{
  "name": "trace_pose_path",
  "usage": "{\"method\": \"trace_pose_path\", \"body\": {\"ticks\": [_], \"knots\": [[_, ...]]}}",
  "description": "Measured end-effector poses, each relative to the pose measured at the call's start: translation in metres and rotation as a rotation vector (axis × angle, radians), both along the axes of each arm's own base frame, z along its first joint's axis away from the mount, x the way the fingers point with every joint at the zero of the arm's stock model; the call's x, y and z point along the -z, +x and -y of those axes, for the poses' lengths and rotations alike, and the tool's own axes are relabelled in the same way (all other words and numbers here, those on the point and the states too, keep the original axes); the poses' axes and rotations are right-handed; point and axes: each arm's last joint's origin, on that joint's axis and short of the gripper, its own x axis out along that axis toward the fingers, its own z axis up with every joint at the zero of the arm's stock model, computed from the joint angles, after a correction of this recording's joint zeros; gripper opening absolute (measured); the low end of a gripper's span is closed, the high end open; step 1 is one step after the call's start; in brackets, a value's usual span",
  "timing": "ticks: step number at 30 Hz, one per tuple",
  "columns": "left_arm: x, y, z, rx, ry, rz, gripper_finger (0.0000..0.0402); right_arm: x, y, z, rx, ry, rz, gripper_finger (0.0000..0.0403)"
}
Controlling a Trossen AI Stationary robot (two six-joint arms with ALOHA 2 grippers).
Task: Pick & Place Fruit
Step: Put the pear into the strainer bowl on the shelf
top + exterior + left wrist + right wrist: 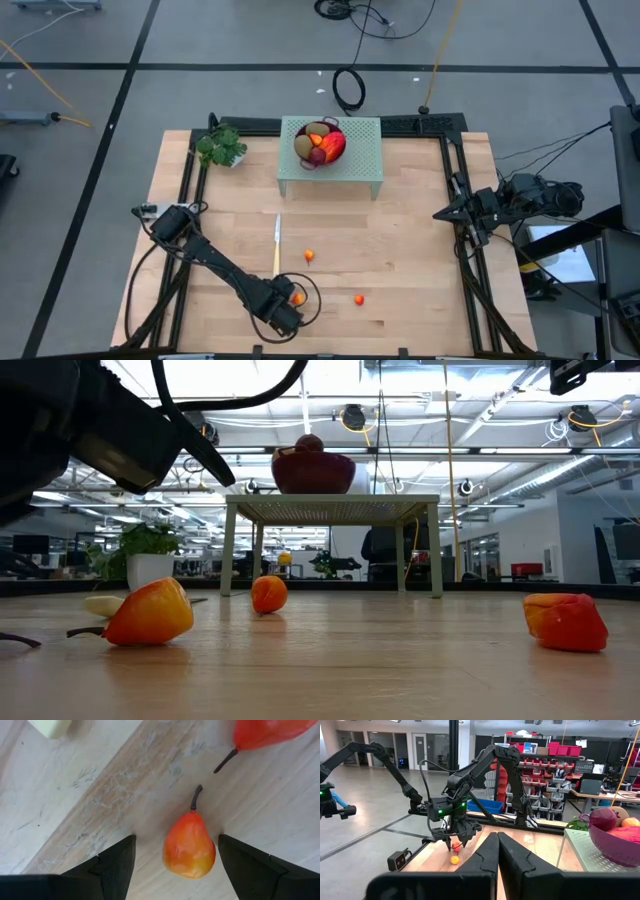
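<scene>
A small orange-red pear-shaped fruit lies on its side on the wooden table, its dark stem toward a second such fruit. My left gripper points down over it, open, one finger on each side with a gap to each. The high view shows the gripper near the front edge, hiding that fruit; the second fruit shows beside it. Two more small fruits lie apart on the table. A dark red bowl holds larger fruit. My right gripper waits shut at the table's right edge.
The bowl stands on a pale green perforated stand at the far middle. A yellow-handled knife lies just beyond my left gripper. A green leafy plant stands at the far left. Black rails run along the table's sides.
</scene>
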Motion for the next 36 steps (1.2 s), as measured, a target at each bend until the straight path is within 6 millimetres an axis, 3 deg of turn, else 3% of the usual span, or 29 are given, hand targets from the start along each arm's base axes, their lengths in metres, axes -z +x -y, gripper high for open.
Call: {"method": "trace_pose_path", "body": {"ticks": [8,22,30,36], "knots": [[0.000,0.001,-0.002,0.019,0.000,0.003,0.0269,0.000,0.000,0.000,0.000,0.000,0.000,0.0000],[-0.001,0.001,-0.001,0.054,-0.027,-0.005,0.0105,0.000,0.000,0.000,-0.001,0.024,-0.007,0.0000],[-0.013,0.008,0.004,0.063,-0.057,0.025,0.0114,0.000,0.000,0.000,-0.001,0.025,-0.007,0.0000],[-0.039,0.024,0.010,0.069,-0.092,0.126,0.0103,0.000,0.000,0.000,-0.001,0.024,-0.006,0.0000]]}}
